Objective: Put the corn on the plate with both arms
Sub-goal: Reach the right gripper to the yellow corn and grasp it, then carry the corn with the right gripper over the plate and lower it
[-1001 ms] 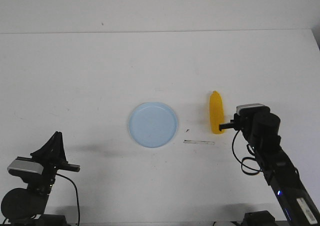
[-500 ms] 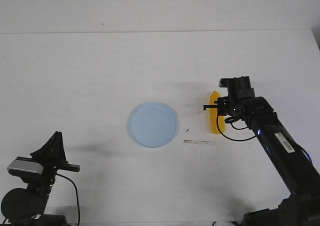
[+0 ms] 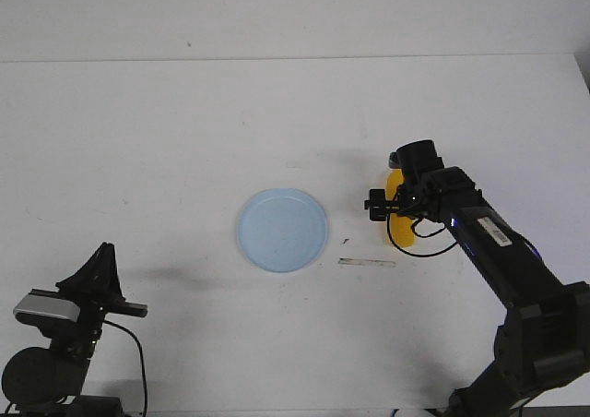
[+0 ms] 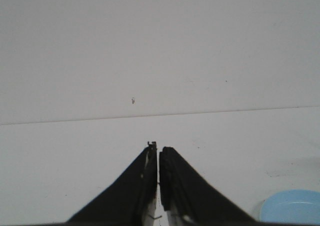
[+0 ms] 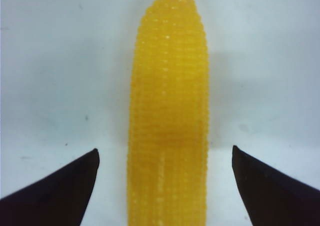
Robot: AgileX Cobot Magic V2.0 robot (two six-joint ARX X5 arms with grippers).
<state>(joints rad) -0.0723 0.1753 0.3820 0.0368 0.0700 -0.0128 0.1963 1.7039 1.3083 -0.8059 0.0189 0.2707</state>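
Your right gripper [image 5: 165,186] hangs over corn [image 3: 398,232], jaws apart straddling cob for cross-width grab. Corn lies on table, right of plate [image 3: 282,230]. Left gripper [image 4: 158,156] parked, jaws together.

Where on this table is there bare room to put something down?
Bare: the far half beyond the plate, and the stretch between it and the left arm. Crowded: right of the plate, where the right gripper hangs over the corn.

No readable text showing; white label on right arm [image 3: 493,237] appearing too small to read.
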